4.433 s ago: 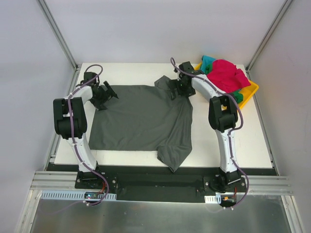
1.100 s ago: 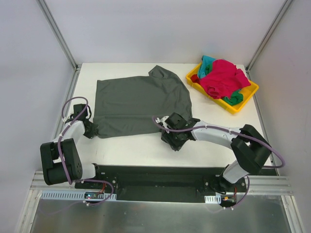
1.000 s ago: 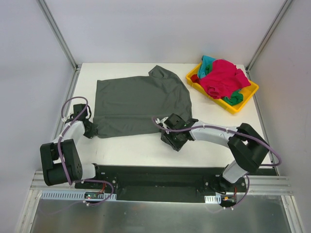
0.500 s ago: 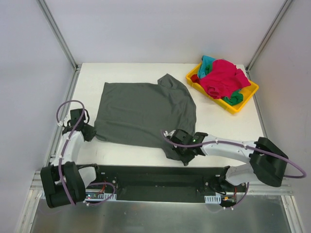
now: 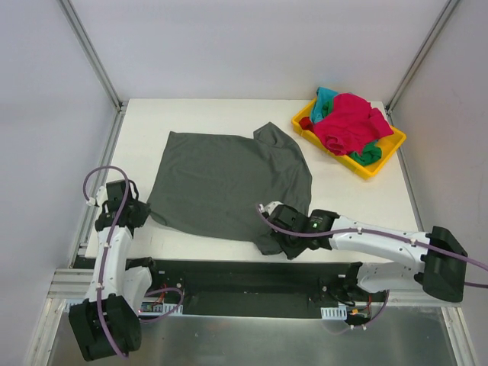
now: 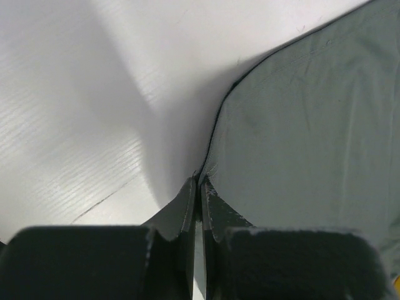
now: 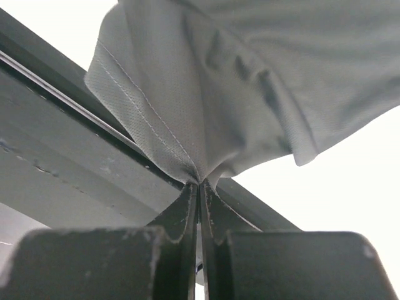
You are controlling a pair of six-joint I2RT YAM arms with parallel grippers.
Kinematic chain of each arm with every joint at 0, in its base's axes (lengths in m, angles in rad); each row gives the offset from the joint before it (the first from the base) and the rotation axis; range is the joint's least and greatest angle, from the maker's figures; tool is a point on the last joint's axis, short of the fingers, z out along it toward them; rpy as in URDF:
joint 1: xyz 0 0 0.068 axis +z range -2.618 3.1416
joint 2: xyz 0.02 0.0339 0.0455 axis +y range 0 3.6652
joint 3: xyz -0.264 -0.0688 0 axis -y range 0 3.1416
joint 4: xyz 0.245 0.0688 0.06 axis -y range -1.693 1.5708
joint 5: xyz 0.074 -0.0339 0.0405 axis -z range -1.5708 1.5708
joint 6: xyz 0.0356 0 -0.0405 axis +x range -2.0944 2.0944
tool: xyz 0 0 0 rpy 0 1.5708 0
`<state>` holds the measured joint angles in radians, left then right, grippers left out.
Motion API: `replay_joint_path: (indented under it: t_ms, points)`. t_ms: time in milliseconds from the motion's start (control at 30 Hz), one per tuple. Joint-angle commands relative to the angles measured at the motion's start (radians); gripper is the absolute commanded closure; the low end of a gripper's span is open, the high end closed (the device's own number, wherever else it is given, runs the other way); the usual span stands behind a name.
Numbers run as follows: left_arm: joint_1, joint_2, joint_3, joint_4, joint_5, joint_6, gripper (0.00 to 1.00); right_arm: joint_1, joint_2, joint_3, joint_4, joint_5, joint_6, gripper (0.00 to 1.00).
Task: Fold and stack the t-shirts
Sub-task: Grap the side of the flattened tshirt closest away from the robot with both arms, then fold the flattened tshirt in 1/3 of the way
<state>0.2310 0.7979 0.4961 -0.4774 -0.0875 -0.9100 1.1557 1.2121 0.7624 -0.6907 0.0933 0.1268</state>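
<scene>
Lying spread on the white table (image 5: 358, 206): dark grey t-shirt (image 5: 229, 179), mostly flat, its near-right hem bunched at the table's front edge. Left gripper (image 6: 197, 186) has its fingers pressed together on the shirt's near-left corner. Right gripper (image 7: 199, 185) has its fingers pinched tight on the near-right hem, with cloth just short of the black front rail (image 7: 59, 122). Yellow tray (image 5: 387, 154) sits at the far right corner, close beside the shirt, holding red and teal garments (image 5: 347, 122), possibly a green one too; the folds hide it.

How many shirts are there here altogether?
4 that can be told apart: a grey shirt spread on the table, plus a red shirt, a teal shirt and a green shirt heaped in the yellow bin. More may be buried underneath.
</scene>
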Motion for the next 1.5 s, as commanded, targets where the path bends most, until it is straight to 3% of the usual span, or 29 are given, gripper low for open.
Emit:
replay_joint_path:
  t_ms: [0,100,700,900,967,1067,1133,1200,1233,1267,1367,1467]
  points:
    - [0.010,0.078,0.080,-0.015,0.055,-0.038,1.00,-0.034,-0.023,0.152,-0.104,0.109,-0.045,0.99]
    - [0.008,0.144,0.145,-0.009,0.057,-0.044,1.00,-0.094,0.001,0.245,-0.148,0.178,-0.097,0.99]
    - [-0.022,0.503,0.397,0.045,0.060,-0.015,1.00,-0.438,0.292,0.558,-0.136,0.059,-0.453,0.99]
    - [-0.025,0.658,0.481,0.045,0.062,0.006,1.00,-0.505,0.446,0.647,-0.109,0.009,-0.659,0.98]
    - [-0.027,0.707,0.516,0.045,0.034,0.002,0.96,-0.530,0.512,0.689,-0.109,0.028,-0.732,0.97]
    - [-0.027,0.787,0.593,0.043,0.034,0.034,0.79,-0.556,0.627,0.783,-0.086,0.107,-0.788,0.95]
    - [-0.028,0.820,0.636,0.043,0.071,0.049,0.58,-0.574,0.699,0.872,-0.087,0.161,-0.779,0.89]
    - [-0.028,0.828,0.647,0.040,0.080,0.063,0.28,-0.577,0.748,0.952,-0.086,0.230,-0.757,0.84]
    - [-0.030,0.818,0.641,0.040,0.077,0.062,0.10,-0.577,0.765,0.981,-0.084,0.247,-0.745,0.67]
    - [-0.030,0.798,0.633,0.042,0.080,0.060,0.01,-0.576,0.771,1.003,-0.086,0.250,-0.725,0.47]
    - [-0.038,0.716,0.604,0.042,0.081,0.072,0.01,-0.562,0.706,0.970,-0.064,0.244,-0.655,0.29]
    - [-0.055,0.631,0.556,0.042,0.112,0.100,0.01,-0.544,0.554,0.814,0.005,0.261,-0.523,0.13]
